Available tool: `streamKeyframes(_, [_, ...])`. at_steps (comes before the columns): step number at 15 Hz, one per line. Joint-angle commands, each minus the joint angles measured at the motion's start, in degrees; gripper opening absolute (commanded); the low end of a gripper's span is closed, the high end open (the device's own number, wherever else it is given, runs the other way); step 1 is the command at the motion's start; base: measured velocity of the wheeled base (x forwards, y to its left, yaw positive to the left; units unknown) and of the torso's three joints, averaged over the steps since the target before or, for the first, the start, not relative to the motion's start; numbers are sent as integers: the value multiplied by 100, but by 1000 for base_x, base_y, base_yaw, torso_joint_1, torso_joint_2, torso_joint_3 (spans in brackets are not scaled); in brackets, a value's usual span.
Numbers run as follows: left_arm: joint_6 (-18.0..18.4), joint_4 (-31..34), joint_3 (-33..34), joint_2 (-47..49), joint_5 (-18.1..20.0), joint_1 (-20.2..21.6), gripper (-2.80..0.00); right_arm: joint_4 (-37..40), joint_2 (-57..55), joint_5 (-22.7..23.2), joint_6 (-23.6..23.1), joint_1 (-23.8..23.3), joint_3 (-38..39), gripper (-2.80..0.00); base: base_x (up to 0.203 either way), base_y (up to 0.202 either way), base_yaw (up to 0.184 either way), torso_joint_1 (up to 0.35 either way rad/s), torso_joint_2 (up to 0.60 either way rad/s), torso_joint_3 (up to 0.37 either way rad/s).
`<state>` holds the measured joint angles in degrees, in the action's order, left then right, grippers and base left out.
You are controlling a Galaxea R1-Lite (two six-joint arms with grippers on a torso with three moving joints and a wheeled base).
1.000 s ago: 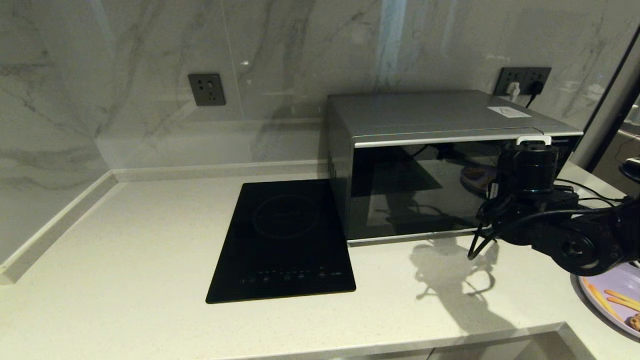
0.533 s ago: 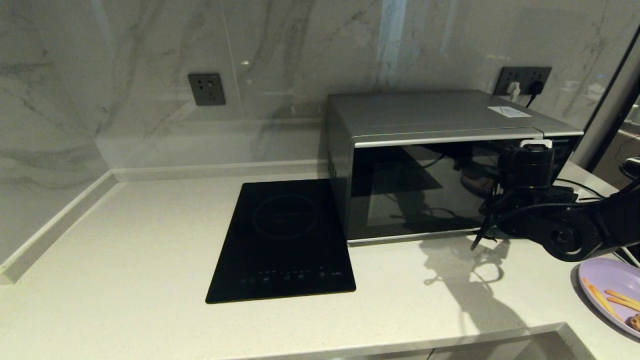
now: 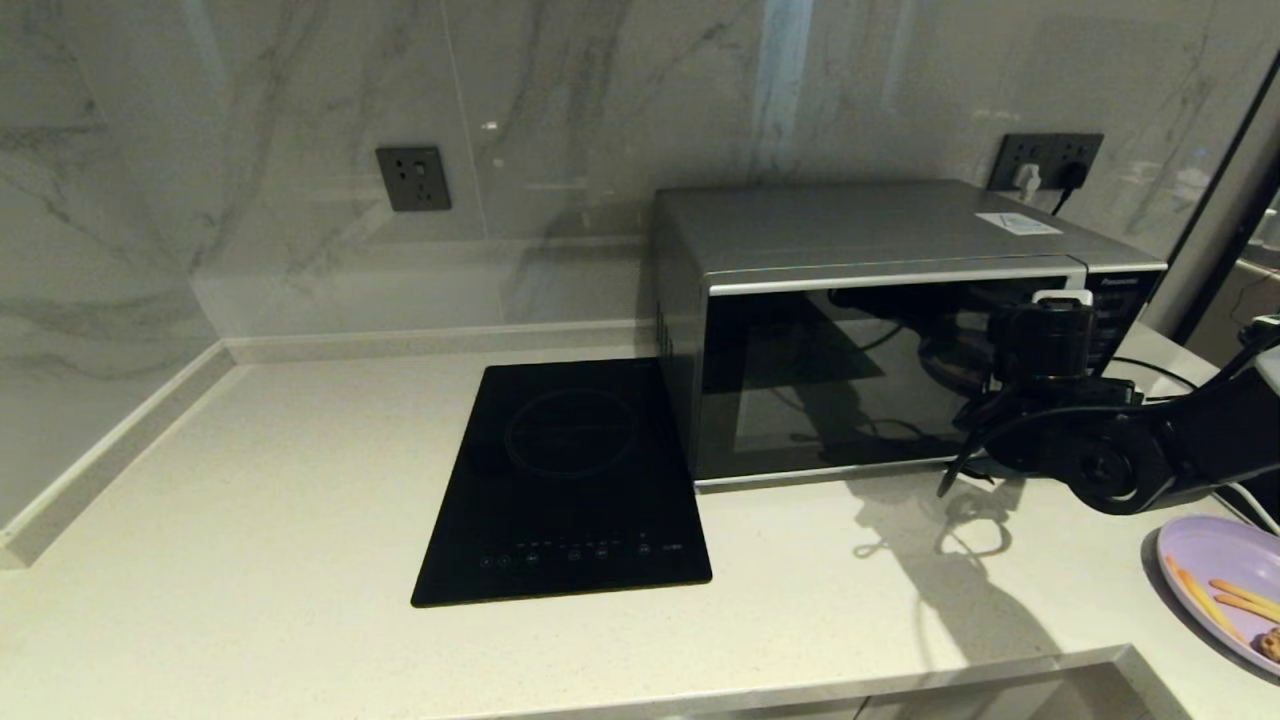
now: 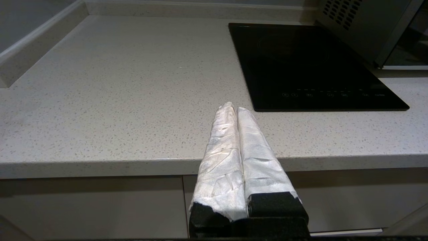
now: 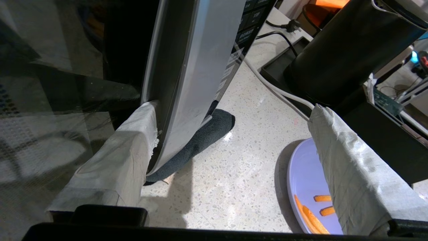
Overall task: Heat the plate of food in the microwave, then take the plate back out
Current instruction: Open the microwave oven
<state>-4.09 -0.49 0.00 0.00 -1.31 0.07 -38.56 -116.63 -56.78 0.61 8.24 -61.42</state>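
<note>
Speckled pale stone makes up the surface (image 3: 250,480), marble wall behind, and nearest us at the right edge sits the plate (image 3: 1215,575), lavender, with orange sticks and a crumbly brown piece on it, not yet in the oven. It looks light, stiff and smooth-rimmed, so I'd expect it to slip under a careless pinch; the bare rim away from the food is the place to take it, kept level so nothing rolls off. Left hand (image 4: 235,113) is parked well above the surface's front edge, its wrapped fingers pressed together, holding nothing. A black cooktop (image 3: 570,480) lies mid-surface. Further back, the right hand (image 5: 234,113) is up at the microwave (image 3: 880,330), fingers spread wide, one against the inner side of the silver handle (image 5: 190,77) and the other well out beyond it. That door will likely pull stiffly; hook the handle band, not the glass.
</note>
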Motion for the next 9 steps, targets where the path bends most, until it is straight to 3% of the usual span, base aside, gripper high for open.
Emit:
streamKeyframes(1, [-4, -4, 0, 9, -1, 1, -280, -29, -137, -8, 1, -36, -101, 0, 0, 0, 0, 0, 0, 0])
streamKeyframes(6, [-4, -4, 0, 9, -1, 1, -280, -20, -290, 27, 1, -218, -282, 0, 0, 0, 0, 0, 0, 0])
streamKeyframes(7, [-4, -4, 0, 9, -1, 1, -280, -20, -304, 35, 1, -244, -274, -280, 0, 0, 0, 0, 0, 0])
streamKeyframes(9, [-4, -4, 0, 9, -1, 1, -280, -20, -325, 36, 1, -244, -274, -280, 0, 0, 0, 0, 0, 0])
